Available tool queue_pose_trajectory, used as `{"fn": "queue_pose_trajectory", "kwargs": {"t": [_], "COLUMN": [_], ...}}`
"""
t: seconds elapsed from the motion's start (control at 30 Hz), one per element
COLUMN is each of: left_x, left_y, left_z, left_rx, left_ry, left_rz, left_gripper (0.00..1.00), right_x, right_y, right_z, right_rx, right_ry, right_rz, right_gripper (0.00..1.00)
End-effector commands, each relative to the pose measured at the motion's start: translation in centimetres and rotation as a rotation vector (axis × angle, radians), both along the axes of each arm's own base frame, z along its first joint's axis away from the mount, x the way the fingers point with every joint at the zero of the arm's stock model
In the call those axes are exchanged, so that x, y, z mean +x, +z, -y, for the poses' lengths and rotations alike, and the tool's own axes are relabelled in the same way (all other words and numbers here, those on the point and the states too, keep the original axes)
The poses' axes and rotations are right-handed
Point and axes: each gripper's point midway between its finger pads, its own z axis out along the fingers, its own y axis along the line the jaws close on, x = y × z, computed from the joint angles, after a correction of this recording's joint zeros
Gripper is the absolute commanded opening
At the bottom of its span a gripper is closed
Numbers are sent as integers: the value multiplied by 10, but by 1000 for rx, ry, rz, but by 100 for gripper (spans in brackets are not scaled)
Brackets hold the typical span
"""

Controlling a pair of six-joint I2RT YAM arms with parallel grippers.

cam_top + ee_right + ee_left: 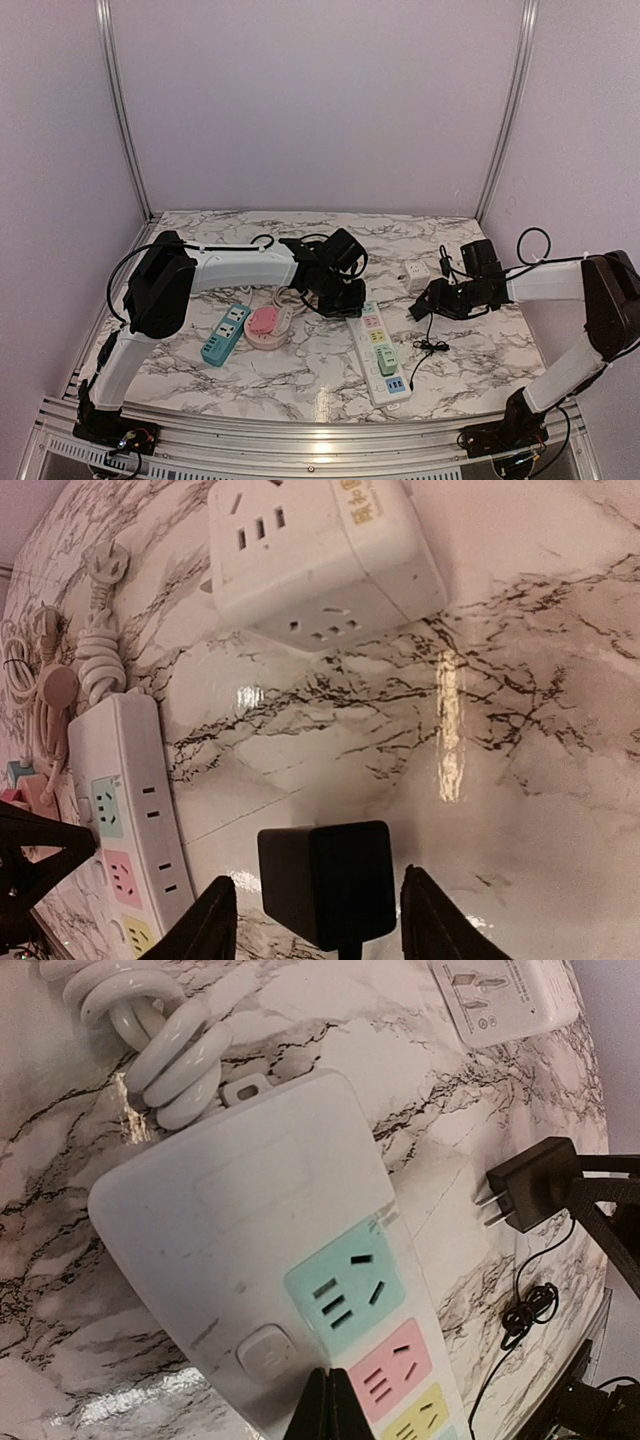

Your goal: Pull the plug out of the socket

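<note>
Straddling freed plug (325,885) with right pincer (316,878) parted, left pincer (327,1375) closed atop strip (250,1210); risks snagging cord (528,1310), dragging plug.

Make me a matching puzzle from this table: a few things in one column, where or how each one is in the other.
Things:
1. black plug
2. cube socket
3. left gripper
4. blue strip

Places or states:
A. shut, tip down on the long white strip
B. out of any socket, between the open fingers of the right gripper
C. on the table's left part, beside the pink round one
D. white, on the marble beyond the plug

Pairs: 1-B, 2-D, 3-A, 4-C
</note>
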Motion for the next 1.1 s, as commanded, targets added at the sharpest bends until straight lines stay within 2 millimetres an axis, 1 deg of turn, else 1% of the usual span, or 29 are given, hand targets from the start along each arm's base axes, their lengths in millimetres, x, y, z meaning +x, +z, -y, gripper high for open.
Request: {"fn": "queue_pose_trajectory", "kwargs": {"t": [0.0, 0.03, 0.27, 0.37, 0.47, 0.53, 0.63, 0.73, 0.8, 0.83, 0.93, 1.07], "left_x": [-1, -1, -1, -1, -1, -1, 0, 2, 2, 3, 0, -6], "left_y": [-9, -9, -10, -13, -13, -12, -12, -8, -3, -1, 7, 17], "left_z": [-10, -9, -10, -10, -11, -11, -13, -14, -13, -13, -11, -12], "left_rx": [56, 55, 59, 63, 64, 66, 73, 73, 66, 62, 41, 19], "left_ry": [3, 2, 0, -2, -3, -3, -2, -2, -3, -6, -14, -27], "left_rz": [-13, -13, -13, -14, -13, -7, 1, 15, 25, 29, 35, 42], "left_gripper": [0, 0, 0, 0, 0, 0, 0, 0, 0, 0, 0, 0], "right_x": [3, 3, 3, 3, 5, 3, -3, -15, -20, -25, -40, -65], "right_y": [-1, 1, 7, 16, 31, 42, 54, 63, 67, 69, 70, 64], "right_z": [12, 14, 26, 32, 32, 26, 8, -11, -17, -23, -41, -64], "right_rx": [-50, -64, -138, -167, -214, -250, -280, -269, -281, -278, -268, -274], "right_ry": [-21, -24, -45, -61, -66, -47, -8, 26, 24, 37, 72, 119], "right_rz": [1, 6, 11, 30, 59, 74, 87, 91, 97, 100, 92, 60], "right_gripper": [58, 62, 73, 78, 80, 81, 81, 81, 81, 81, 81, 80]}}
